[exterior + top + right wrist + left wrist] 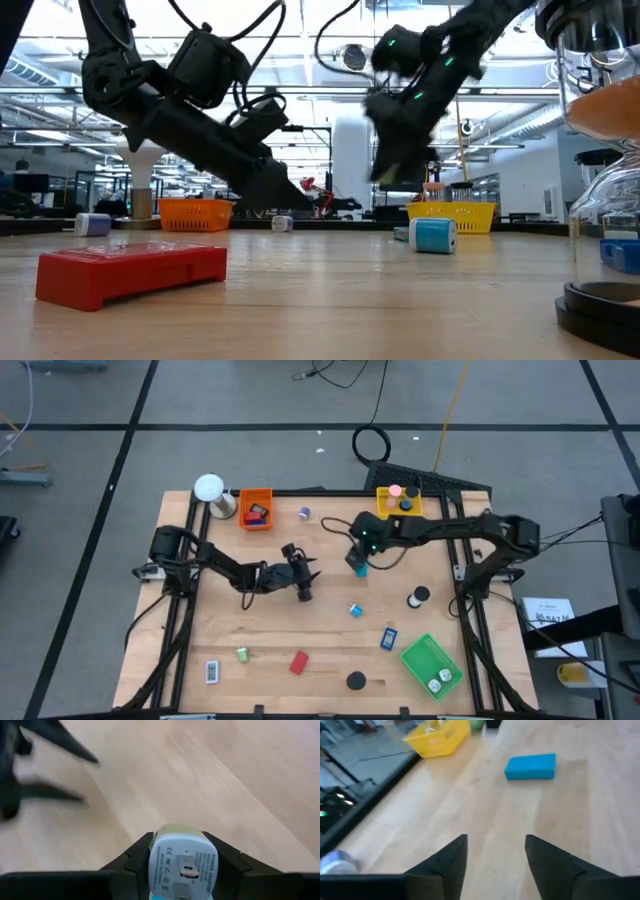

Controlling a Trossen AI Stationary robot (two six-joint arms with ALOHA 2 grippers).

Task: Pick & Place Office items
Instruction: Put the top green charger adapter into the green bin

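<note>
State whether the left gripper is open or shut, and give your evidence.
Open. In the left wrist view, the left gripper shows bare table between its two separated fingers, holding nothing.

Grey floor (250, 450) crossed by dark lines; beyond, a bright hall with ceiling lights (300, 95)

- The left arm reaches from the left edge of the wooden surface (250, 650) toward its middle, elbow bent, forearm sloping down.
- The left claw (303, 581) sits low over the surface with its two dark fingers (445, 865) spread apart and nothing between them.
- The right arm stretches from the right side across the back, wrist bent down.
- The right claw (358, 563) hangs above the surface, its fingers clamped on a small white power adapter with a yellow-green body (183, 865).
</note>
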